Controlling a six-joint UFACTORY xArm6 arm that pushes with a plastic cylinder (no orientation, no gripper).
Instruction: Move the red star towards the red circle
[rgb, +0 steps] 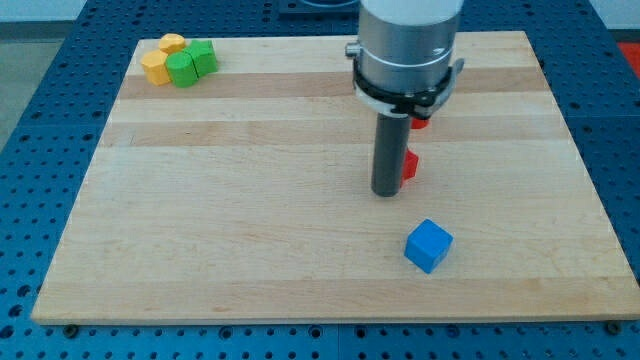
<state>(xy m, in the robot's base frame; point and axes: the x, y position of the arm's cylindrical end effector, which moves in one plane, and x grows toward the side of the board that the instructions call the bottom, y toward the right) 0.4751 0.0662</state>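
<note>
Camera view shows my tip (386, 192) touching the left side of 1 red block (409, 165), shape mostly hidden. Another red block (420, 123) peeks out above it, near. No jaws here, just a rod. Bench (250, 220) holds them.

Robotics lab bench setup. Pale wooden board (250, 200) sits on a blue metal table (40, 80) drilled with a regular grid of holes, the kind used for mounting lab gear. Grey cylindrical robot arm (405, 50) comes down from the view's top over the board. Small coloured toy blocks (180, 62) on the wood. No household or shop items visible.
</note>
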